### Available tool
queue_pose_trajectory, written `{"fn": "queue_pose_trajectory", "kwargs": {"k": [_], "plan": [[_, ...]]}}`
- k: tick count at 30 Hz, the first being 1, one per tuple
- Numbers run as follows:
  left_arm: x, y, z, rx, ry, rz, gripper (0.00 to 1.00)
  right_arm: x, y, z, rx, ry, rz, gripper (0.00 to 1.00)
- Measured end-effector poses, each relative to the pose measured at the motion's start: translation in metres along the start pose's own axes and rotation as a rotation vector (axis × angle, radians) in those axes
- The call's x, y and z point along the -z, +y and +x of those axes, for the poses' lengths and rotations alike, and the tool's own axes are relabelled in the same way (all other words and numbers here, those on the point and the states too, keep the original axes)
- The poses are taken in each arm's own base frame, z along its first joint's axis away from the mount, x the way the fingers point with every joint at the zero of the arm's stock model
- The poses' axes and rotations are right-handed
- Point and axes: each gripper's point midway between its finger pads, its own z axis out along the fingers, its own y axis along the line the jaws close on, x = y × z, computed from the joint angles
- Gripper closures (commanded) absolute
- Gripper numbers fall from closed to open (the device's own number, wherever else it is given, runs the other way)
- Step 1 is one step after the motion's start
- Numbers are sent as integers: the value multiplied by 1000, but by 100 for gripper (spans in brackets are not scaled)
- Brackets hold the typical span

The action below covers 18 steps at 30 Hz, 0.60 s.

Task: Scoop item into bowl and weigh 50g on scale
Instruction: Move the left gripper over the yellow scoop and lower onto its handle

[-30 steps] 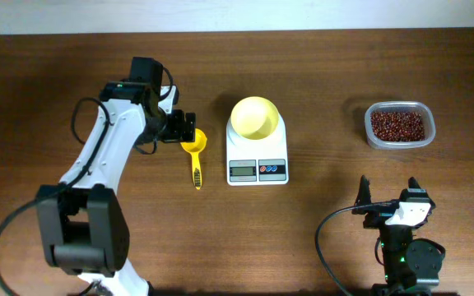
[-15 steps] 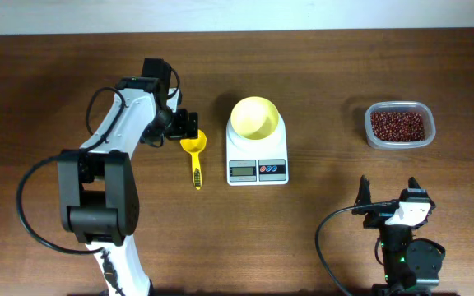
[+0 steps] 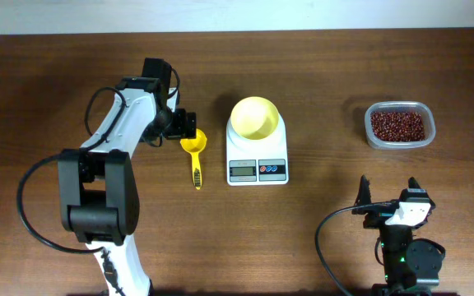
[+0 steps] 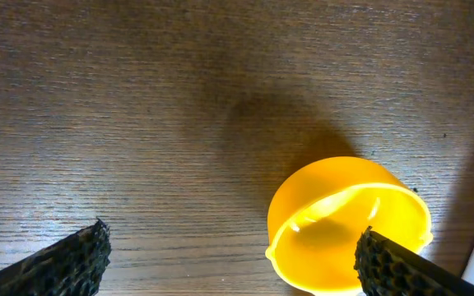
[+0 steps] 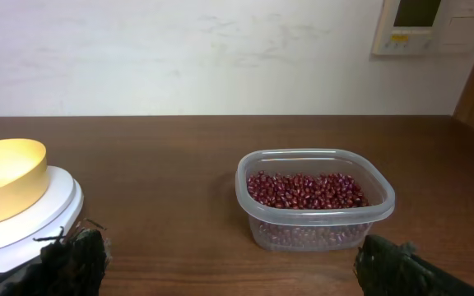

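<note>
Left gripper [image 3: 187, 125] wide open, empty, over scoop [image 3: 194, 148] beside scale [image 3: 257, 152]; right gripper [image 3: 388, 193] open, empty, well apart from beans [image 3: 397, 125]

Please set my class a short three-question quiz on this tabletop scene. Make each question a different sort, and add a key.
1. True or false: the bowl sits on the scale.
2. Which is over the yellow scoop: the left gripper or the right gripper?
3. The beans lie in: A the bowl; B the clear container; C the scoop.
Key: 1 true; 2 the left gripper; 3 B.
</note>
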Motion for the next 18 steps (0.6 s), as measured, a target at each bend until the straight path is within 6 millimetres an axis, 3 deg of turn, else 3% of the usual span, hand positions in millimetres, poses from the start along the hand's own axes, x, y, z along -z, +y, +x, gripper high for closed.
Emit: {"fn": "queue_pose_trajectory", "kwargs": {"k": [18], "plan": [[0,0,-8,-1,-32,0,1,0,0,0,0,0,0,1]]}}
